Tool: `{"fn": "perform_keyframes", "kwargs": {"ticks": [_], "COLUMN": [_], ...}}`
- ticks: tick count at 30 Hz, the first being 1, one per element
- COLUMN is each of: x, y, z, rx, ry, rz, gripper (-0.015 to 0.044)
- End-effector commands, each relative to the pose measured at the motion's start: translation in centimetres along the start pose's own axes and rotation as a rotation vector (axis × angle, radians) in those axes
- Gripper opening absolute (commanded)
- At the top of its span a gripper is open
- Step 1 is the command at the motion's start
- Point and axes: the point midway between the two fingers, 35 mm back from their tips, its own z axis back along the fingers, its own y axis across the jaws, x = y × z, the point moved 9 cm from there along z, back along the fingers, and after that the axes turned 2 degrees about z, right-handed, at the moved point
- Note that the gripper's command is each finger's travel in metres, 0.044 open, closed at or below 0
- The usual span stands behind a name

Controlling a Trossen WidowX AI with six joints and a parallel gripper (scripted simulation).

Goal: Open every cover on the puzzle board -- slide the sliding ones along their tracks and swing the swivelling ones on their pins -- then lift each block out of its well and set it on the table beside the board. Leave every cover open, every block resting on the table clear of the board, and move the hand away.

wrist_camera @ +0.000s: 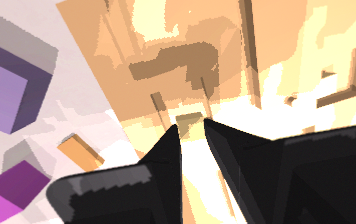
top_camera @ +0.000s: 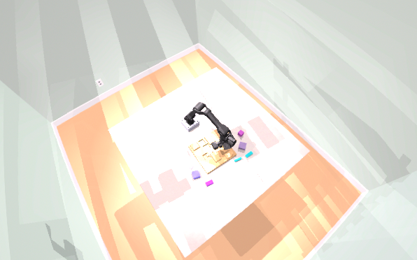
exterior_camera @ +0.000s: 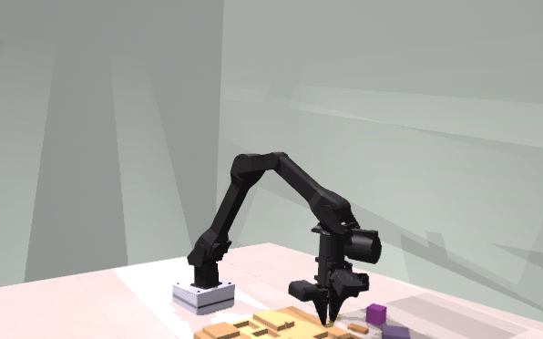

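Observation:
The tan wooden puzzle board lies on the white table in front of the arm's base. My gripper points straight down at the board's right-hand edge. Its fingers are shut on a small tan handle of a cover there. Several blocks lie on the table off the board: a magenta cube and a lavender block to the right, with two cyan bars.
A second lavender block and a magenta bar lie in front of the board. A small orange bar lies on the table just right of the board. The arm's grey base stands behind the board.

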Motion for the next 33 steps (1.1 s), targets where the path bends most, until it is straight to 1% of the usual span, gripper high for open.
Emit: {"fn": "perform_keyframes", "kwargs": {"ticks": [1, 23, 33], "x": [0.1, 0.1, 0.9], "y": [0.0, 0.0, -3.7], "z": [0.6, 5.6, 5.7], "rx": [0.002, 0.002, 0.001], "ry": [-0.004, -0.004, -0.006], "rz": [0.005, 0.005, 0.005], "gripper": [0.008, 0.008, 0.008]}}
